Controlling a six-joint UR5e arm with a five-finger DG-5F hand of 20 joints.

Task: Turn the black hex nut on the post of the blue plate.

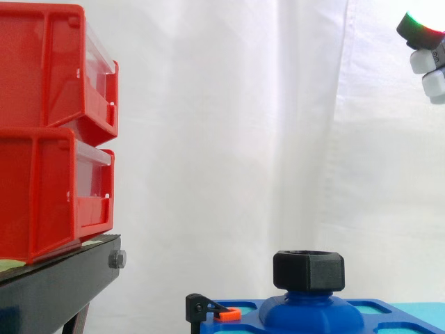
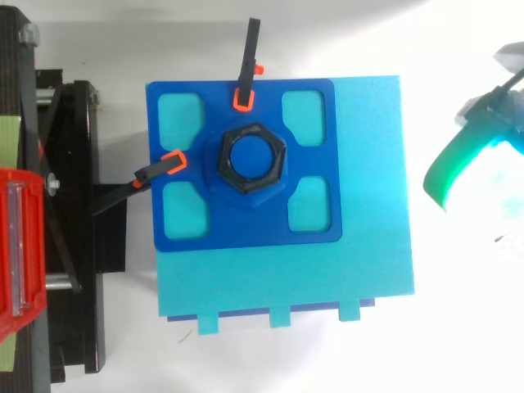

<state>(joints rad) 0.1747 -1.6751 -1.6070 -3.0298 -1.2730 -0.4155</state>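
The black hex nut (image 2: 250,158) sits on the blue post (image 2: 250,155) at the middle of the blue plate (image 2: 246,231). From the side, the nut (image 1: 309,270) rests on top of the post's rounded blue base (image 1: 313,314). The plate lies flat on a cyan block (image 2: 368,205). The hand (image 1: 425,43) hangs high at the upper right, far above and to the right of the nut. From above, the hand (image 2: 479,143) is a bright glowing shape beyond the block's right edge. It touches nothing.
Two black clamps with orange tips (image 2: 246,70) (image 2: 151,170) pin the plate at its top and left edges. Stacked red bins (image 1: 49,132) stand on a black stand (image 1: 55,285) to the left. A white curtain hangs behind.
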